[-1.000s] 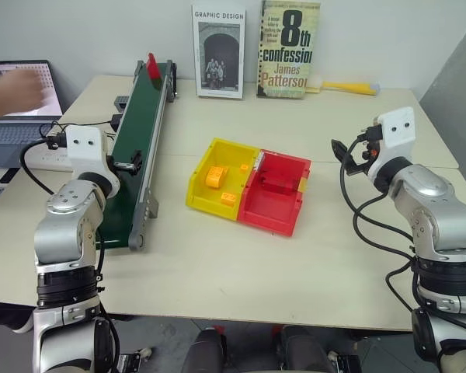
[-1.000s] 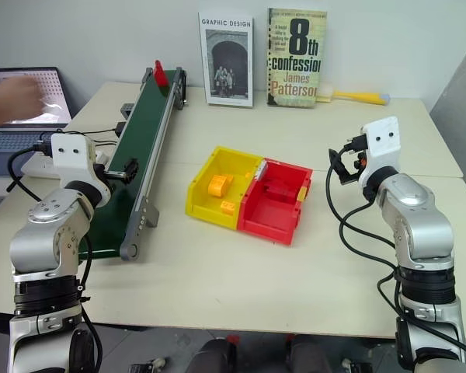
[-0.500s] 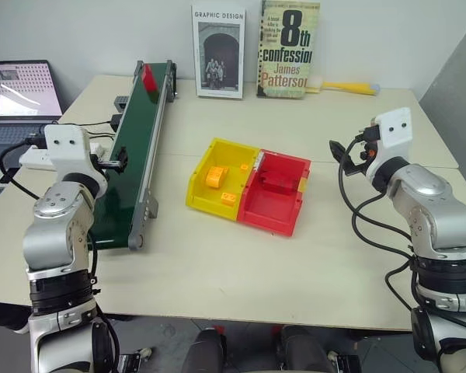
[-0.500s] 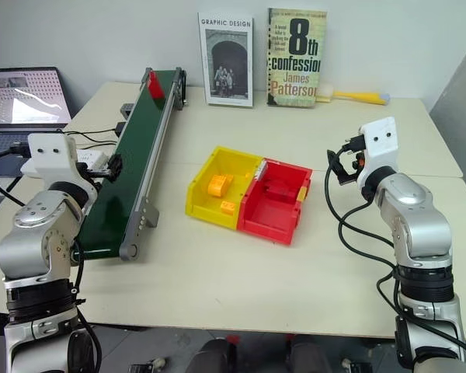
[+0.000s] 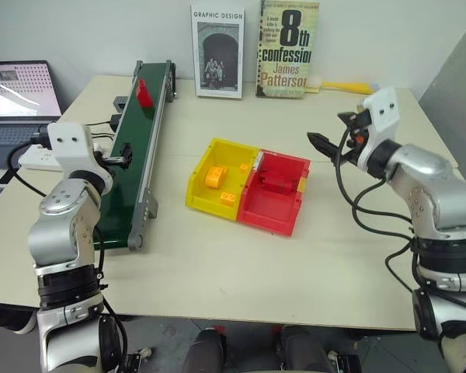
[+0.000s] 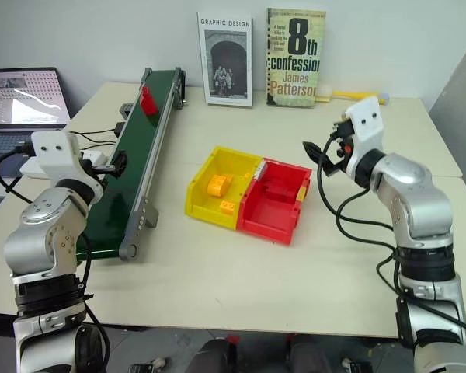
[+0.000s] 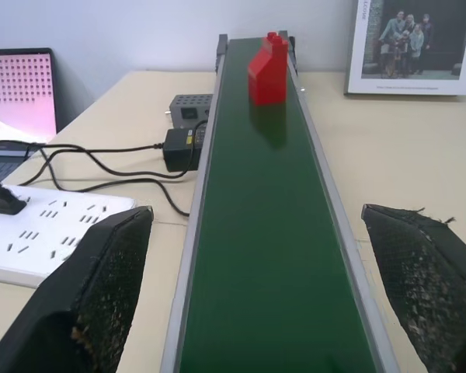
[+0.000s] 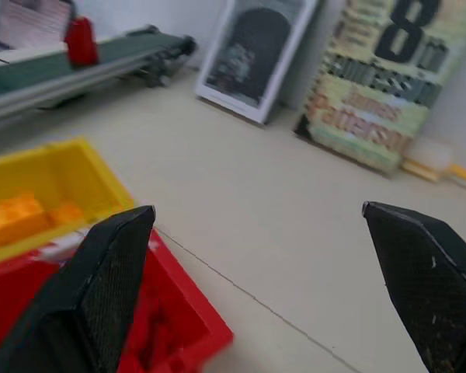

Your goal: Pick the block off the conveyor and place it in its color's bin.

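With the block upright on the far part of the belt, the left claw, released and empty, straddling the near belt, should wait centred, then clench low; the right claw hangs released beside the red bin.

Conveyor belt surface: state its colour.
Dark green, on the long narrow conveyor belt in its grey metal frame; the left wrist view shows it best.
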### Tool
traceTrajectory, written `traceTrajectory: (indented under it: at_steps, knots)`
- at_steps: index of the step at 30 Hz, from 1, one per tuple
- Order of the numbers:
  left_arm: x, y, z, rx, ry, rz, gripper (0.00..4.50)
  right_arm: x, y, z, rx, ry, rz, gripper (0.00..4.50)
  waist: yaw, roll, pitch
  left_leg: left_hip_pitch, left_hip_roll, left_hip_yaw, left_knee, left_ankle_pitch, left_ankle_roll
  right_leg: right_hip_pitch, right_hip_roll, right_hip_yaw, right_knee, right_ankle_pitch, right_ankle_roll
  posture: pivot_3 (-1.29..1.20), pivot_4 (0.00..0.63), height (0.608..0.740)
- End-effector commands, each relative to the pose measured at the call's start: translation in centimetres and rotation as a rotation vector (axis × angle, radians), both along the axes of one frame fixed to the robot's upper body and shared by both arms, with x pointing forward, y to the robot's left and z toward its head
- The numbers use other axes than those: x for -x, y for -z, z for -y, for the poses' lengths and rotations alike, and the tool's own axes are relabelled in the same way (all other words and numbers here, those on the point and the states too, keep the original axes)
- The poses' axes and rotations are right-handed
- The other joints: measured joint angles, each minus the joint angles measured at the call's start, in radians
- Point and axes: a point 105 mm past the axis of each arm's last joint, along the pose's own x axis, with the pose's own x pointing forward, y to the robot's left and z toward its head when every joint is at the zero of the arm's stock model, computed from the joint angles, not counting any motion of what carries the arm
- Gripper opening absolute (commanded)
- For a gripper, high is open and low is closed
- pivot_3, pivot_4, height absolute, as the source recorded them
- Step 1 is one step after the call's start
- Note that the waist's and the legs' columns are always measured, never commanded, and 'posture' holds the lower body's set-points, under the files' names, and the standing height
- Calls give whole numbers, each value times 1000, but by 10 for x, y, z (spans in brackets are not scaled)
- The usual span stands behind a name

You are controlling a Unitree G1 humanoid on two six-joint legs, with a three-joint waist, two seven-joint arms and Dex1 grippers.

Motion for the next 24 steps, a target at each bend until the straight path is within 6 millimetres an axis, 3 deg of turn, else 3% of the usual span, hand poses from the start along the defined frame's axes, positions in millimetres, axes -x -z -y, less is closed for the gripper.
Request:
traceTrajectory:
  at_steps: [1, 6, 15, 24]
  knots:
    - [-10, -9, 2, 3, -31, 29, 4496, 35, -26, -37, -34, -356, 4, 4500, 0, 0, 0, 0, 0, 0, 0, 0, 0, 0, 0, 0, -1, 0, 0, 0, 150, 740]
    - [-17, -9, 1, 17, -47, 28, 4496, 56, -29, -53, -21, -533, -27, 4500, 0, 0, 0, -1, 0, -1, 0, 0, 0, 0, 0, 0, -1, 0, 0, 0, 150, 740]
    - [-28, -4, 7, 17, -33, 10, 4496, 69, -32, -62, 28, -574, -5, 4500, 2, 0, 0, -1, 0, -1, 0, 0, 0, 0, -1, -1, -1, 0, 0, 0, 150, 740]
    - [-37, 1, 10, 31, -37, 8, 4496, 70, -29, -57, 41, -537, -3, 4500, 2, 0, 0, -1, 0, -1, 0, 0, 0, 0, -1, -1, -1, 0, 0, 0, 150, 740]
